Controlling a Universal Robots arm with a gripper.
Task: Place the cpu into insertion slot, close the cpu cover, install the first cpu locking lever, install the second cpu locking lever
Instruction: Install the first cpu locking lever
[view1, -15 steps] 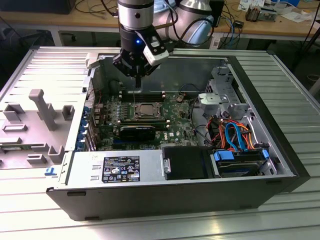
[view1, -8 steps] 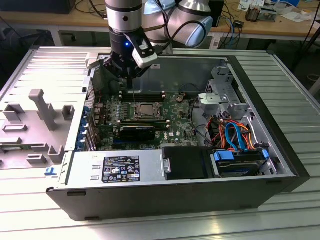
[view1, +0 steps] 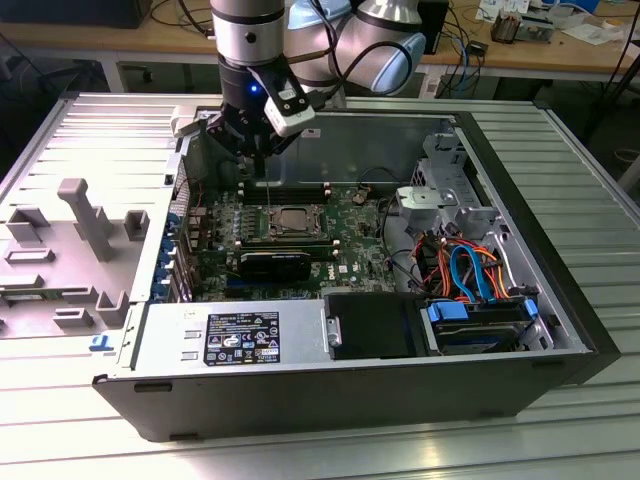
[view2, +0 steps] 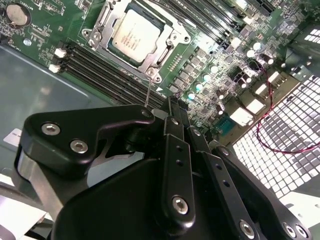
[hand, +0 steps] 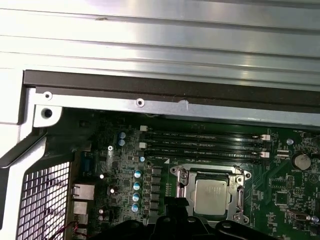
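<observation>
Your black end effector (view1: 262, 160) hangs over the silver-grey square cpu (view2: 135, 36), seated under its silvery frame cover (view2: 172, 42) for locking; can't tell its grip.

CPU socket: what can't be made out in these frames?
Locking lever tip: second wrist view, behind the gripper.
Cpu cover edge nearest the gripper: first wrist view, partly behind it.
Pins under the cpu: covered by it in both wrist views.
Whether the lever is latched: exterior view, too small.
</observation>
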